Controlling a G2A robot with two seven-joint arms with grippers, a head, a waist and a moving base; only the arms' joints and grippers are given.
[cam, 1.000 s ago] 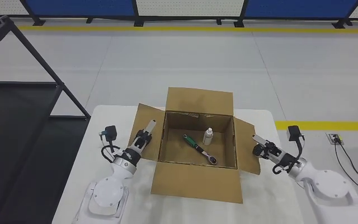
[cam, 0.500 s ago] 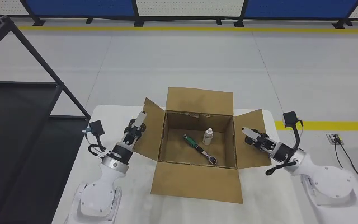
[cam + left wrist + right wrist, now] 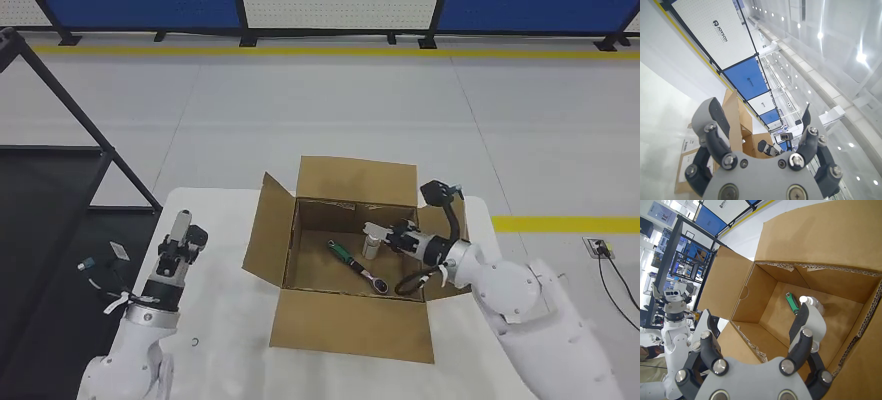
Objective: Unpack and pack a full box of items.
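Hovering over the box [image 3: 810, 237] near the bottle [image 3: 814, 303], right tool [image 3: 755, 309] apart; left tool [image 3: 761, 104] apart too.

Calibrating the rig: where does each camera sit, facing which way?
Top view: above the arms, facing down at table and open box; left gripper and right gripper show.
Left wrist view: beside the box, facing the ceiling; left gripper open.
Right wrist view: over the box, looking in at bottle and ratchet; right gripper open.
All share the box.
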